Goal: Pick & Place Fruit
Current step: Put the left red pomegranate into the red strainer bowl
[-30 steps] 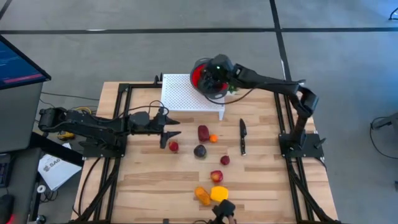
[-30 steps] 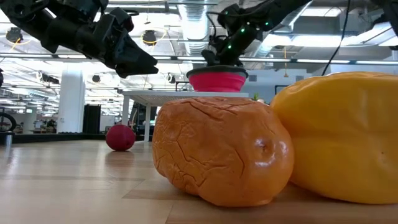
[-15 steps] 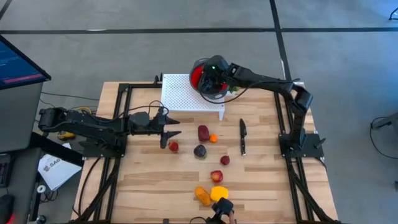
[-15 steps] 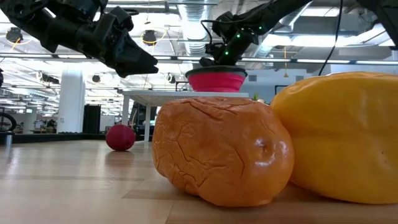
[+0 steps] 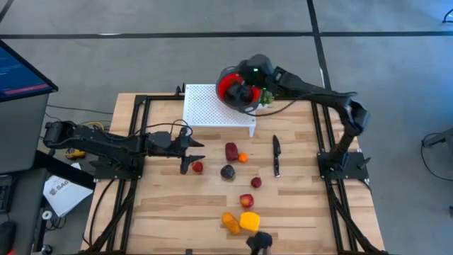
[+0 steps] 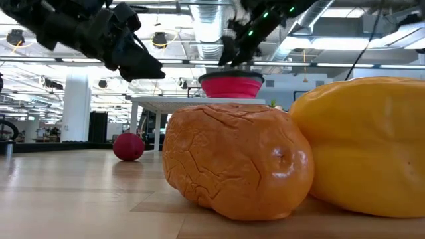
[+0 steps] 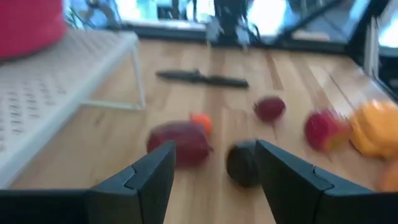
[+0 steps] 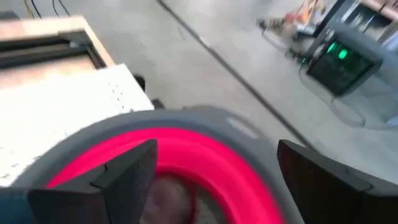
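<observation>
Two big pieces sit at the table's near edge — an orange fruit [image 5: 230,222] touching a larger yellow fruit [image 5: 249,221] — with a red piece [image 5: 246,201] just behind them. Farther in lies the loose cluster: a small maroon piece [image 5: 256,182], a dark purple fruit [image 5: 227,171], a red ball [image 5: 197,167], a maroon chunk [image 5: 231,151] with a tiny orange piece [image 5: 243,157] touching it, and the black knife [image 5: 276,156] alongside.

The left gripper [image 5: 192,151] hangs over the table with its fingers apart and empty, pointing toward this cluster; the red ball lies just below its tips, so this arm is by far the nearer.

Farthest off, the right gripper [image 5: 249,83] hovers over the red bowl [image 5: 228,88] on the white rack [image 5: 212,108] — fingers spread, nothing between them, and one piece appears to lie in the bowl.
</observation>
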Available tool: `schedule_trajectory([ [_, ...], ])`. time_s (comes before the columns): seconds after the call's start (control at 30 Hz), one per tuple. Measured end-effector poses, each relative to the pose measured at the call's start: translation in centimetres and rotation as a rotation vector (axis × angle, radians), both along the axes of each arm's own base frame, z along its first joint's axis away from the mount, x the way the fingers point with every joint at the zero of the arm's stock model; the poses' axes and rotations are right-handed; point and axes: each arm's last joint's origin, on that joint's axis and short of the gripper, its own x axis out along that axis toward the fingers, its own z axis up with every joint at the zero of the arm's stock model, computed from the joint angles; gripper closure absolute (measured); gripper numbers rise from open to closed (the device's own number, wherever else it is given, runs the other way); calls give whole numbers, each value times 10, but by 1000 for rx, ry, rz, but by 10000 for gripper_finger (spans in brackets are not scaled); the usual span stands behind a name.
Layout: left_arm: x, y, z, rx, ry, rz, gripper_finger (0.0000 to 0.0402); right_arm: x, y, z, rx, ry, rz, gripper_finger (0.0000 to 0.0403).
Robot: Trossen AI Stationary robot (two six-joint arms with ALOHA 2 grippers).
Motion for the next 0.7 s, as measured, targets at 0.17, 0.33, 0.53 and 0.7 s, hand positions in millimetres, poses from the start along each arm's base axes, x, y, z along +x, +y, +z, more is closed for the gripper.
schedule_trajectory([
  [0.17, -2, -13, 20, 65, 226, 34, 189, -29, 47, -2, -19, -39, 135, 93],
  [0.33, -4, -22, 36, 41, 328, -42, 177, -59, 112, -37, -39, -145, 315, 99],
  [0.53, 0, -26, 27, -16, 393, -115, 119, -82, 187, -70, -47, -368, 532, 100],
  [0.7, 6, -26, 5, 12, 490, -136, 85, -89, 212, -87, -13, -433, 480, 100],
])
